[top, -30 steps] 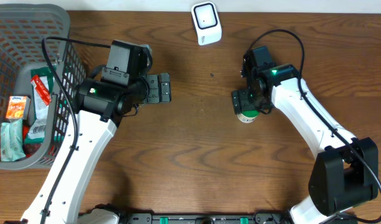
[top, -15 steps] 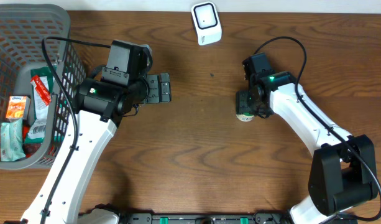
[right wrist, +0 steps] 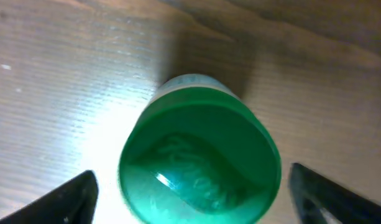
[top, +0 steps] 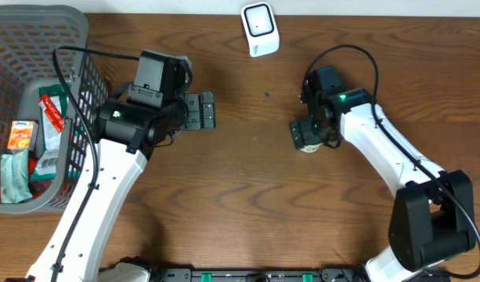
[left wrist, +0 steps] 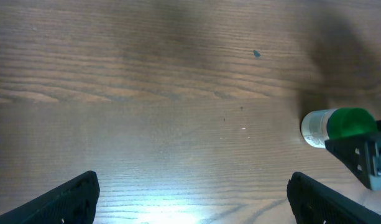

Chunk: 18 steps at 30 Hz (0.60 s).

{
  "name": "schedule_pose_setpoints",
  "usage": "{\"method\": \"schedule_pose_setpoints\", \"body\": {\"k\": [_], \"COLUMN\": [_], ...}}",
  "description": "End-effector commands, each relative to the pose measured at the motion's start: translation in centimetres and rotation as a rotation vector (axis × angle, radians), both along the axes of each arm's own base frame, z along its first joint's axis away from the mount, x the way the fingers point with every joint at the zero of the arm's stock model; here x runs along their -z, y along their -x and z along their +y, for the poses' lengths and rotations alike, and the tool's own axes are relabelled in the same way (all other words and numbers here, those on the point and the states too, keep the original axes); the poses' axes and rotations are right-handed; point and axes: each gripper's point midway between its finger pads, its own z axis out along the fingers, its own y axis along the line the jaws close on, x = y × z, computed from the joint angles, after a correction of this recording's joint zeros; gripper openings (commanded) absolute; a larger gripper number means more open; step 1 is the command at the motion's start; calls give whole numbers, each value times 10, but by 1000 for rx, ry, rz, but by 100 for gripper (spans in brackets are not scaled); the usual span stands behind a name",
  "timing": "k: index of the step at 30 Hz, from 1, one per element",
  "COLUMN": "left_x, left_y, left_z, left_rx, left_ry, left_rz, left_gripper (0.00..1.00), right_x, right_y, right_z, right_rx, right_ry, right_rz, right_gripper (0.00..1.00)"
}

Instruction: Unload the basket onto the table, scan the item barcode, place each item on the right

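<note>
Overhead, the brown wooden table (top: pixel 247 204) carries a grey plastic mesh basket (top: pixel 75 31) at its far left corner, with coloured packets inside. A white rounded barcode scanner (top: pixel 259 29) lies at the middle of the far edge. The left gripper (top: pixel 202 110) hangs left of the table's centre, its black fingers spread and holding nothing. The right gripper (top: pixel 304 135) sits right of centre, over the small white bottle with a round green cap (top: pixel 308 147). The bottle is mostly hidden beneath it and well apart from the scanner.

From the left wrist, both fingertips (left wrist: pixel 72 196) stand wide apart at the bottom corners over bare wood. The bottle shows near the right edge, its green cap beside a dark finger of the right gripper.

From the right wrist, the green cap faces the camera between the spread fingertips (right wrist: pixel 66 199); neither one touches it, so the bottle rests on the table ungripped
</note>
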Motion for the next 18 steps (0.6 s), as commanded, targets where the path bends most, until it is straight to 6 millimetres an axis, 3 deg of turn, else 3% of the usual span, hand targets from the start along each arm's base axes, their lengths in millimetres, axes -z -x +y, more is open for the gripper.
{"method": "schedule_pose_setpoints", "body": {"k": [1, 4, 8, 18], "left_x": [-8, -8, -8, -8], "left_y": [-1, -1, -1, -1], "left_z": [2, 2, 2, 2], "left_rx": [-9, -9, -9, -9], "left_ry": [2, 2, 2, 2], "left_rz": [-20, -20, -20, -20], "left_gripper": [96, 96, 96, 96], "right_x": [-42, -59, -61, -30], "right_y": [-10, 5, 17, 15], "right_z": [14, 13, 7, 0], "right_rx": [-36, -14, 1, 54], "right_ry": [-61, -93, -107, -120], "right_rz": [-66, -33, 6, -24], "right_gripper": [99, 99, 98, 96]}}
